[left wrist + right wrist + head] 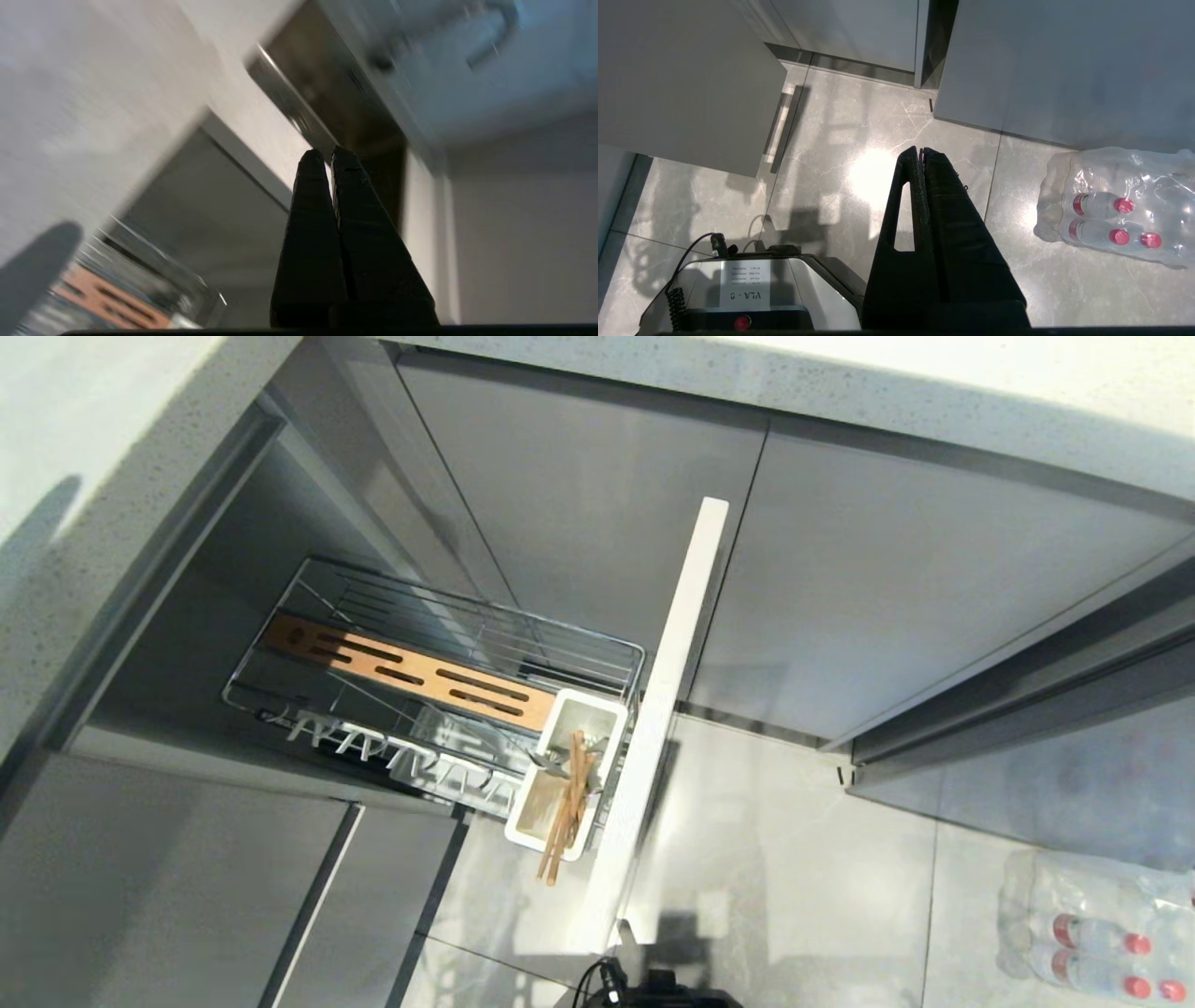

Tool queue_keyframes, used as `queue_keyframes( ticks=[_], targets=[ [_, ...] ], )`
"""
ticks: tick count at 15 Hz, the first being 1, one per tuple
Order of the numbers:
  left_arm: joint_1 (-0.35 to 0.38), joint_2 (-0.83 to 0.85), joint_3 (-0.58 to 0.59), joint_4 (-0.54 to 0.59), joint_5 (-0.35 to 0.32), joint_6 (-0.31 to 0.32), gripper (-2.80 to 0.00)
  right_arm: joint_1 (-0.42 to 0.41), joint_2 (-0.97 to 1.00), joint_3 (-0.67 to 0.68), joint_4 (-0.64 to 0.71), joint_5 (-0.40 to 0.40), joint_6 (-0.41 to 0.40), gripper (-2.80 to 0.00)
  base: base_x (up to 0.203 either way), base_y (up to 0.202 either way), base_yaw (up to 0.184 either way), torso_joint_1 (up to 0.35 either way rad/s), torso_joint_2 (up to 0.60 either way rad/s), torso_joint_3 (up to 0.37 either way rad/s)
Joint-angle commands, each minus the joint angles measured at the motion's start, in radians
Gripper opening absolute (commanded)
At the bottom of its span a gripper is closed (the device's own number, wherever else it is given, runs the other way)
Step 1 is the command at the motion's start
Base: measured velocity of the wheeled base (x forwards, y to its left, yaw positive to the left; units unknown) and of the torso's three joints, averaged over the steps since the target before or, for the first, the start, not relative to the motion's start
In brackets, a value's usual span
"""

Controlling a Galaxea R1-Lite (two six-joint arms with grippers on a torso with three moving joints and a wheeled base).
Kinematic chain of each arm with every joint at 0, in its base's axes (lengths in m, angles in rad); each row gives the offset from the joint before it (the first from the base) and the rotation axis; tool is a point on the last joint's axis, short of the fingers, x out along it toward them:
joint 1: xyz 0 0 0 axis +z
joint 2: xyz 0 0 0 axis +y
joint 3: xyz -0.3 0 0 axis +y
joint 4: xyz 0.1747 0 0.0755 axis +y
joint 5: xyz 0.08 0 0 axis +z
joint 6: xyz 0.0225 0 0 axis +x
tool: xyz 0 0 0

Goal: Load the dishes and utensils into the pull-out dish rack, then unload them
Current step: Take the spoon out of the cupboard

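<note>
Step in hand, as judged: the unloading half. The pull-out dish rack [439, 709] stands drawn out of the cabinet; no pink bowl or plate shows in it or anywhere in view. Only the utensils remain.

Nearest, right gripper [921, 151]: black tapered fingers pressed together, holding nothing, hanging over glossy marbled floor tile beside the robot's base [752, 289]. Parked.

Shrink-wrapped water bottles [1092, 933]: clear film, red caps, lying on the floor well apart from the rack.

Front panel [667, 709]: narrow, pale, flat slab, closing the rack's near end.

Utensil cup [565, 775]: white, rectangular, smooth plastic, seated in the rack's front corner just behind the panel. It holds the chopsticks [565, 817], thin light wood, leaning out over the cup's near rim, and the spoon [551, 763], slim silver metal, only partly seen among them.

Plate tray [392, 756]: white, pronged, along the rack's near side; its slots hold nothing.

Wooden strip [411, 672]: warm brown, long dark slots, lying across the chrome wire basket.

Left gripper [327, 156]: fingers closed, nothing between them, out of the head view; its own view is blurred, showing pale countertop edge and the rack's corner below.

Next move, as judged: open the left gripper, bring it down onto the chopsticks at the cup's rim, and lift them along their lean.
</note>
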Motion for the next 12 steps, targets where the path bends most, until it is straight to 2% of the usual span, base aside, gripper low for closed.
queue_keyframes(
  ticks=[1, 3, 4, 6, 9, 11, 12],
  targets=[
    [-0.089, -0.007, 0.010, 0.028, -0.094, -0.005, -2.80, 0.000, 0.000, 0.000, 0.000, 0.000, 0.000, -2.80, 0.000, 0.000, 0.000, 0.000, 0.00, 0.000],
    [-0.120, 0.028, 0.013, 0.096, -0.239, 0.001, -2.80, 0.000, 0.000, 0.000, -0.001, 0.001, 0.000, -2.80, 0.000, 0.000, 0.000, 0.000, 0.00, 0.000],
    [-0.122, 0.054, 0.015, 0.124, -0.304, 0.026, -2.80, 0.000, 0.000, 0.000, 0.000, 0.000, 0.001, -2.80, 0.000, 0.000, 0.000, 0.000, 0.00, 0.000],
    [-0.122, 0.101, 0.025, 0.202, -0.358, 0.155, -2.80, 0.000, 0.002, 0.000, 0.000, 0.000, 0.000, -2.80, 0.000, 0.000, 0.000, 0.000, 0.00, 0.000],
    [-0.122, 0.160, 0.038, 0.358, -0.364, 0.446, -2.80, 0.000, 0.001, 0.000, 0.000, 0.001, 0.000, -2.80, 0.000, 0.000, 0.000, 0.000, 0.00, 0.000],
    [-0.120, 0.181, 0.080, 0.466, -0.359, 0.705, -2.80, 0.000, 0.000, 0.000, -0.001, 0.000, 0.000, -2.80, 0.000, 0.000, 0.000, 0.000, 0.00, 0.000],
    [-0.119, 0.186, 0.117, 0.512, -0.358, 0.857, -2.80, 0.000, 0.000, 0.000, -0.001, 0.000, 0.002, -2.80, 0.000, 0.000, 0.000, 0.000, 0.00, 0.000]
  ],
)
